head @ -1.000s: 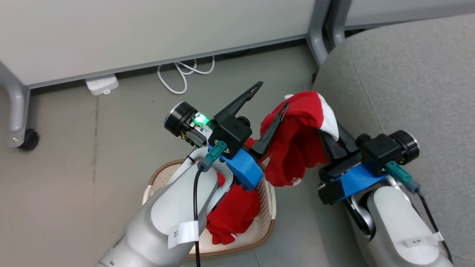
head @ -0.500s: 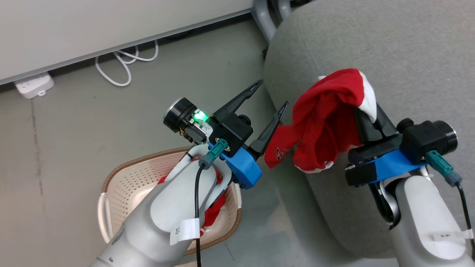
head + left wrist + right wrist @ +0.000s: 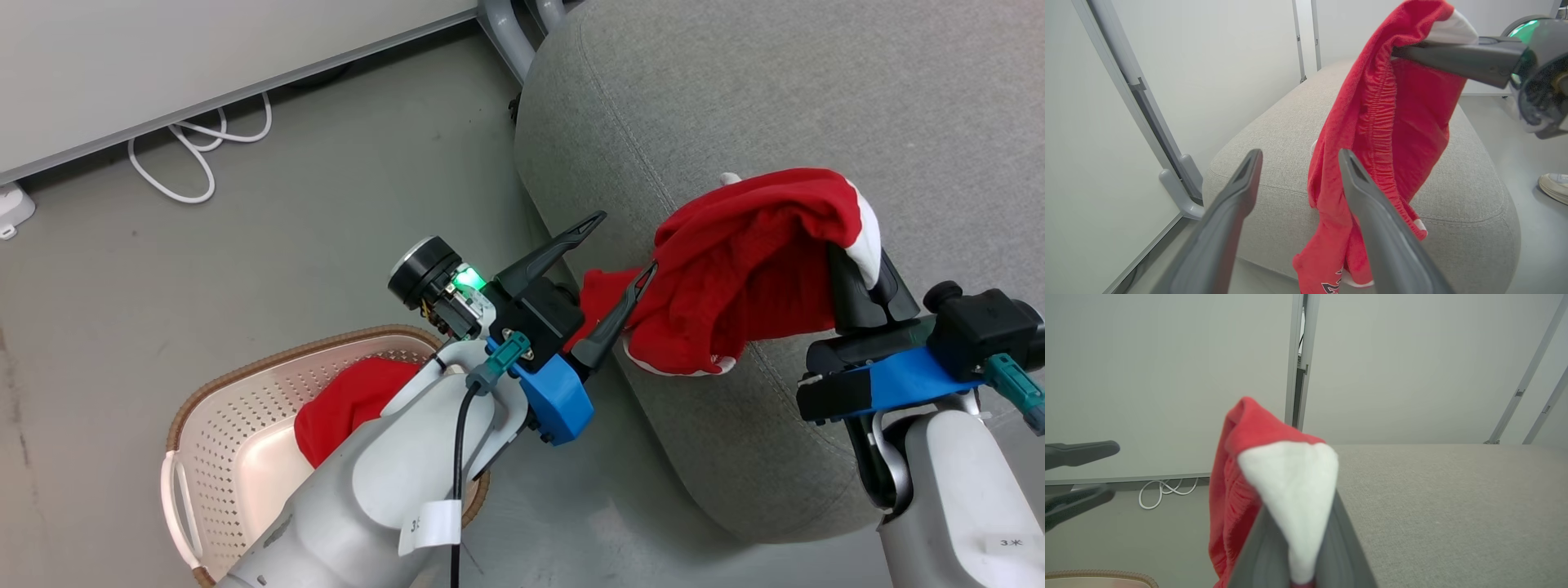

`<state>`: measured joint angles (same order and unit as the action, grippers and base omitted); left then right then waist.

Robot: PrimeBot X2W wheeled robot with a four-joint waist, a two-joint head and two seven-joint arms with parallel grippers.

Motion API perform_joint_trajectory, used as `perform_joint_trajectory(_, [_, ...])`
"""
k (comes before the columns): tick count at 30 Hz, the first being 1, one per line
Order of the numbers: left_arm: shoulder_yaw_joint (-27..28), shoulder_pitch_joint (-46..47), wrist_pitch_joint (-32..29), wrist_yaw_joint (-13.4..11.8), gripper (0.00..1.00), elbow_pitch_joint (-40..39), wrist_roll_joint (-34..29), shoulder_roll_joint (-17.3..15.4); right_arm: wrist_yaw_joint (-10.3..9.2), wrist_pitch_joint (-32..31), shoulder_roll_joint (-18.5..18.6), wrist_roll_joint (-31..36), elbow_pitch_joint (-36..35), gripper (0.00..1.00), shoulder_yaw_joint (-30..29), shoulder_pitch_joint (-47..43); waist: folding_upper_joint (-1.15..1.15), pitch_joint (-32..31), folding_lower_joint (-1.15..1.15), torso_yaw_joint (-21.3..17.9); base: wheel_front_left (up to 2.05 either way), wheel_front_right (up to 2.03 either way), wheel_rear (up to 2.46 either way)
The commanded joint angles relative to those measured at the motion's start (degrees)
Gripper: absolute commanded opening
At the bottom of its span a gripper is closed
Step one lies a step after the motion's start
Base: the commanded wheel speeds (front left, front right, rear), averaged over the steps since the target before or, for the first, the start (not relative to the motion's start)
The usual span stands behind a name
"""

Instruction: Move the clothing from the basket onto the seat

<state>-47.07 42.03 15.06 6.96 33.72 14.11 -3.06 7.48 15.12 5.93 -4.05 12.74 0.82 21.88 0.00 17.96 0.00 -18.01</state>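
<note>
My right gripper (image 3: 855, 245) is shut on a red garment with white trim (image 3: 735, 278). The garment hangs from it over the near left corner of the grey seat (image 3: 775, 98), its lower end trailing down the seat's side. In the right wrist view the fingers pinch the white trim (image 3: 1294, 490). My left gripper (image 3: 627, 242) stands open and holds nothing, its right finger just in front of the hanging cloth (image 3: 1392, 122). A second red garment (image 3: 347, 400) lies in the cream basket (image 3: 245, 363) on the floor, partly hidden by my left forearm.
A white cable (image 3: 192, 143) lies on the grey floor by the pale partition wall. Grey partition legs (image 3: 502, 33) stand beside the seat's far corner. The tip of a shoe (image 3: 1553, 185) shows on the floor beyond the seat.
The head camera has swung right, so the whole picture shifted. My right gripper has carried the red garment from beside the seat's edge to above its corner. The left gripper stays open.
</note>
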Motion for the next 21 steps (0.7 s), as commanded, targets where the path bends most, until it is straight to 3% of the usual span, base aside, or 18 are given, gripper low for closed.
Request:
perform_joint_trajectory(1, [-0.1,-0.3,0.2,0.1,1.00,0.2,0.2,0.0,0.03,0.1,-0.2,0.2,-0.3,0.00,-0.2,-0.4,0.00,0.0,0.00,-0.1,0.00,0.00,0.00])
perform_joint_trajectory(14, [-0.9,0.5,0.2,0.2,1.00,0.0,0.6,0.1,0.02,0.1,-0.1,0.8,-1.3,0.00,-1.1,0.7,0.00,0.6,0.00,-0.1,0.00,0.00,0.00])
perform_joint_trajectory(21, [-0.4,2.5,0.2,-0.4,1.00,-0.7,-0.3,0.1,0.02,0.1,2.0,1.2,-3.7,0.00,-2.0,7.1,0.00,4.2,0.00,-0.1,0.00,0.00,0.00])
